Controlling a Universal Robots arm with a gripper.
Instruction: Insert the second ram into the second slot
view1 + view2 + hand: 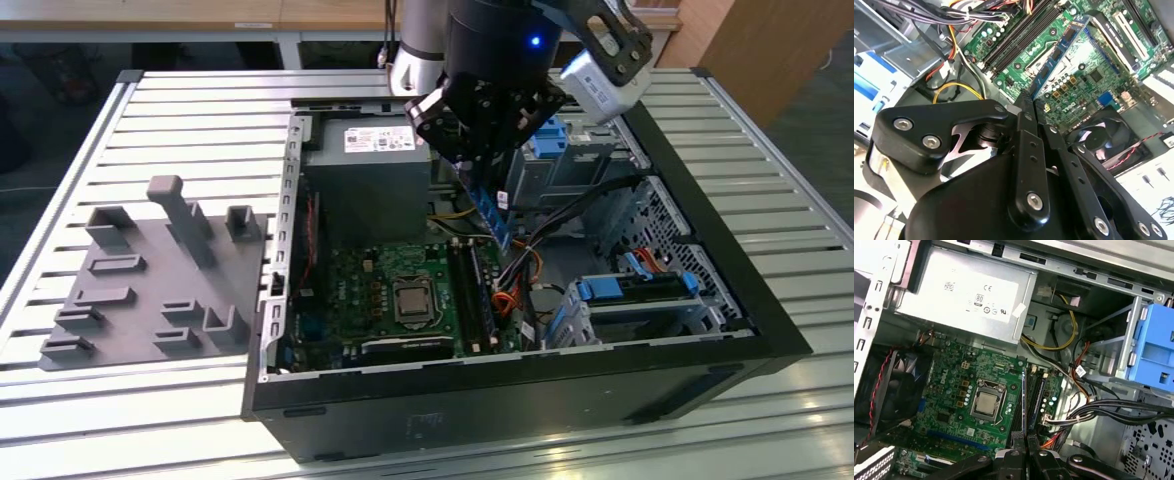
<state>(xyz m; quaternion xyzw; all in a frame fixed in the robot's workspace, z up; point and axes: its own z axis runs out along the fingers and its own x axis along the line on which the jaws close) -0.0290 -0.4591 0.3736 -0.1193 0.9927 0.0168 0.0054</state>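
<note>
Slatted metal table (174, 110) with an open computer case (534, 400) lying on it, side panel off, directly under the gripper; a grey parts tray (147, 290) sits well off to the side of the gripper, outside the case. Inside, the power supply (969, 290) is beyond the gripper and the motherboard (387, 290) is straight below it, with the case fan (1099, 135) off to one side and a light-blue drive clip (1156, 350) to the other. The gripper (481, 168) hangs over the board with its fingers (1024, 145) pressed together, pinching the second ram (498, 215) by one short end. The stick is a thin blue board that sticks out past the fingertips, away from the gripper and down toward the board; in the second wrist view (1061, 55) the chips along its face show. In the first wrist view it reads as a thin edge-on line (1024, 400) just ahead of the gripper (1023, 436), over the dark memory slots (1036, 395). Its long axis looks roughly in line with the slots, tilted rather than level in the exterior view. It looks not seated; contact with a slot cannot be told. Writing: a white printed label (981, 295) on the power supply, text not read out.
</note>
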